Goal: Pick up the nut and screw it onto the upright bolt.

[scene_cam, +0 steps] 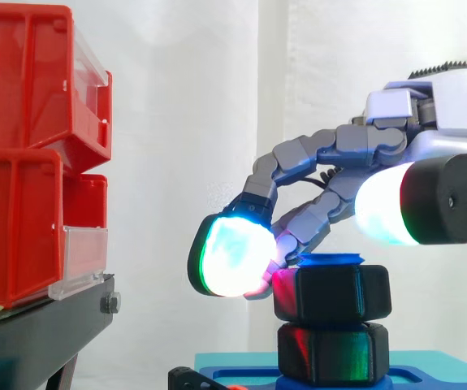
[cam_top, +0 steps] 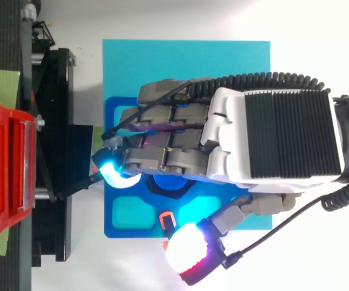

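Observation:
A black nut (scene_cam: 332,291) sits on the upright blue bolt (scene_cam: 330,260), whose tip shows just above it. Below it on the same bolt is a second black hex piece (scene_cam: 333,351), resting on the blue base (scene_cam: 428,370). My hand (scene_cam: 452,106) reaches in from the right, its fingers curled down over the upper nut. One glowing fingertip (scene_cam: 282,244) touches the nut's upper left corner. From above, my hand (cam_top: 271,139) covers most of the bolt (cam_top: 171,182), and the thumb (cam_top: 189,254) is spread away from it.
Stacked red bins (scene_cam: 22,154) stand on a black stand (scene_cam: 46,325) to the left, close to the fingertips. The blue base (cam_top: 110,109) lies on a cyan mat (cam_top: 186,57), and it has shallow pockets at its near edge.

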